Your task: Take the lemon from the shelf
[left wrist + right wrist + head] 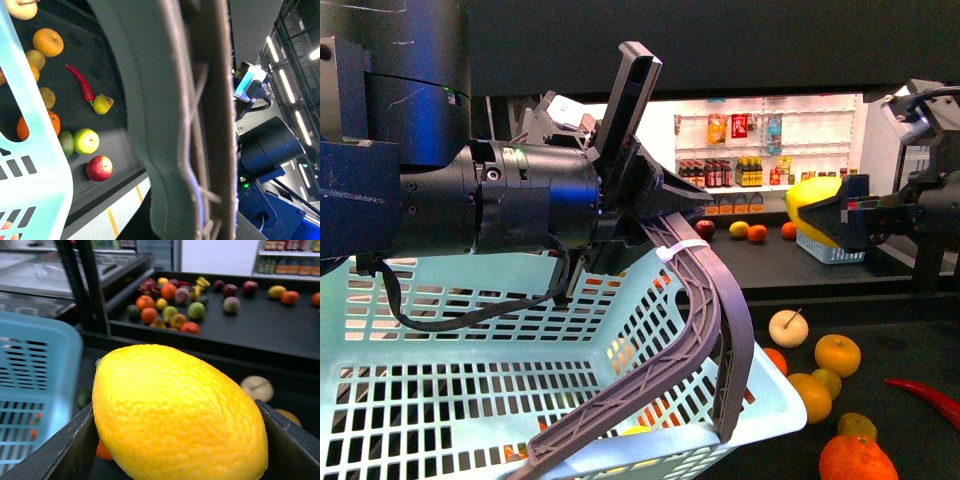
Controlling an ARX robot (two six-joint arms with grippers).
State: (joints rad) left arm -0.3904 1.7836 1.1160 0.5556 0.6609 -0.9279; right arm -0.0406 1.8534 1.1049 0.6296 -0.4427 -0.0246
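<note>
The lemon (180,415) is off the shelf (880,300), held in the air to the right of the light-blue basket (470,330) and above the level of its rim. The right gripper (828,212) has its jaws clamped on the fruit. In the right wrist view one black finger (75,450) presses each side of the bumpy yellow skin.

The left gripper (655,170) sits over the basket's far right part, against the grey handle (715,300), which arches down across the basket's front. I cannot tell whether its jaws are together or apart. The left wrist view is mostly filled by a close, blurred grey surface.

Loose fruit lies on the dark shelf tray just right of the basket. A pale stemmed apple (788,327) is farther back, and an orange (856,462) lies lower down. A red chili (925,398) is further right of the basket.
</note>
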